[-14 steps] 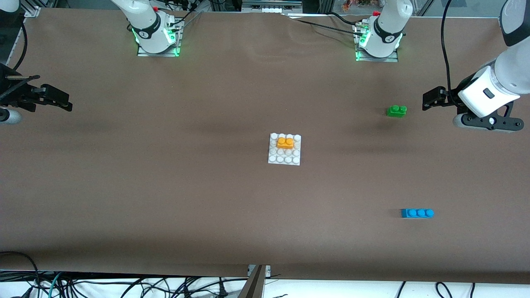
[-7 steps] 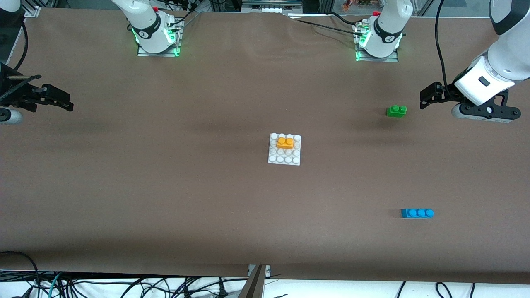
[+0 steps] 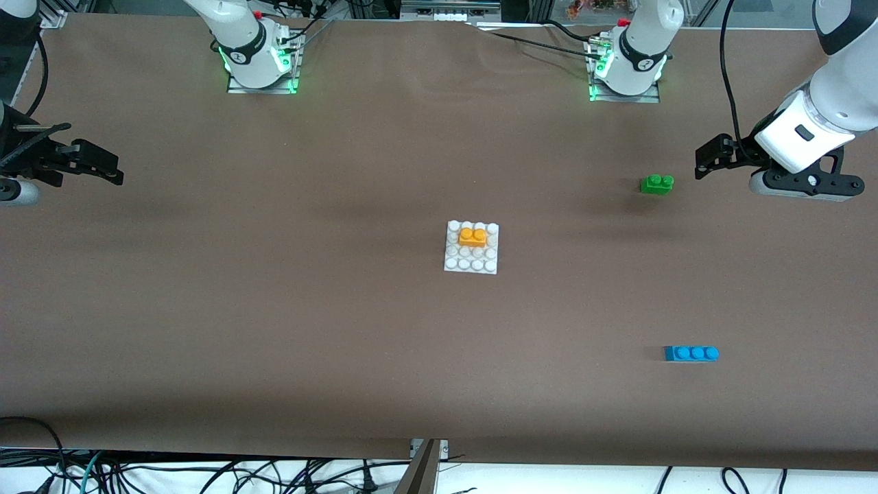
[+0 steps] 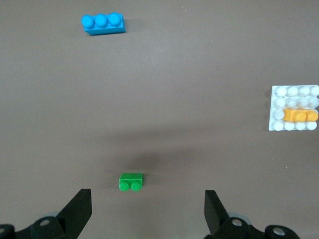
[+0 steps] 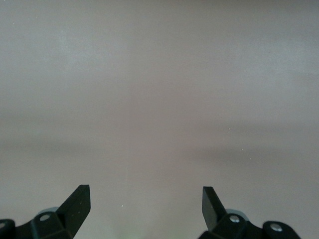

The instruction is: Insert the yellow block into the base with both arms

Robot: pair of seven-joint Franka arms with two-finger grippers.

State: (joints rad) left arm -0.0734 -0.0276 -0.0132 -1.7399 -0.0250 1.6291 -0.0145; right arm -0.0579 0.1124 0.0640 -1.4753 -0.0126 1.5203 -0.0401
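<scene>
Yellow block (image 3: 472, 237) sits pressed onto the studs of the white base (image 3: 470, 264) at mid-table, in the base's second stud row from the robots. No readable writing shows. Left gripper (image 4: 147, 211) hangs spread wide and empty over the table's left-arm end beside the green brick (image 3: 657, 184). Right gripper (image 5: 145, 208), also wide and empty, hangs over the bare right-arm end. A blue three-stud brick (image 3: 691, 353) lies nearer the front camera.

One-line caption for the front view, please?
Yellow block seated on the base; left gripper and right gripper open, parked at the table's ends.
</scene>
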